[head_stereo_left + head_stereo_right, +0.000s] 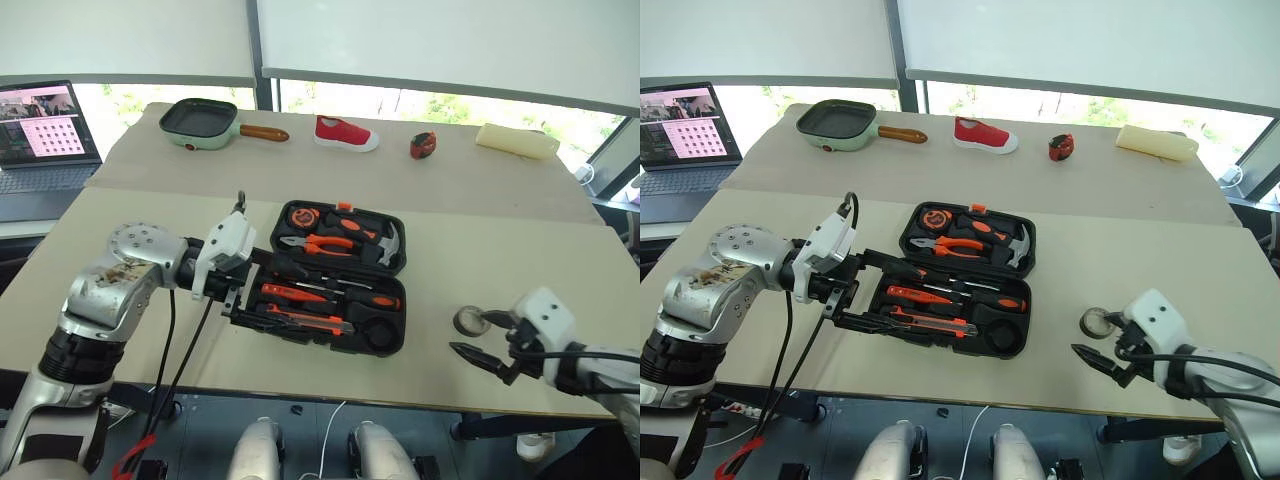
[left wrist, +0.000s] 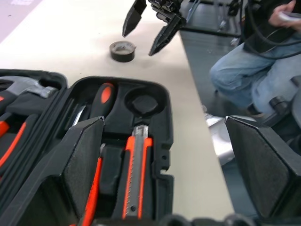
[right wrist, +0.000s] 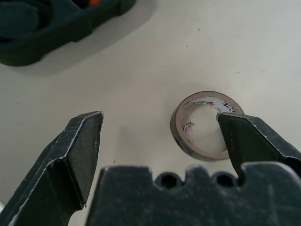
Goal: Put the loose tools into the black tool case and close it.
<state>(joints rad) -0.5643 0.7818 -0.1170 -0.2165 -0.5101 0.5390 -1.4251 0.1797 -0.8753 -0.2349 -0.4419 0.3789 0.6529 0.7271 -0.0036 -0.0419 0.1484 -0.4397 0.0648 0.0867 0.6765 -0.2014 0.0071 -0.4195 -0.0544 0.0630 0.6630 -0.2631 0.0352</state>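
Observation:
The black tool case (image 1: 392, 262) lies open in the middle of the table. Its near half holds an orange-and-black utility knife (image 2: 136, 174) and screwdrivers (image 1: 300, 294); a round slot (image 2: 141, 101) in it is empty. My left gripper (image 1: 872, 290) is open at the case's left end, its fingers spread over the near half. A small grey tape roll (image 1: 467, 320) lies on the table to the right of the case. My right gripper (image 1: 482, 338) is open just short of it, one finger (image 3: 254, 141) beside the roll (image 3: 178, 134).
At the table's far side lie a green frying pan (image 1: 200, 120), a red shoe (image 1: 345, 133), a small red-and-black gadget (image 1: 423, 145) and a pale yellow block (image 1: 516, 140). A laptop (image 1: 45, 135) sits far left. A seated person's jeans (image 2: 249, 75) are beyond the table edge.

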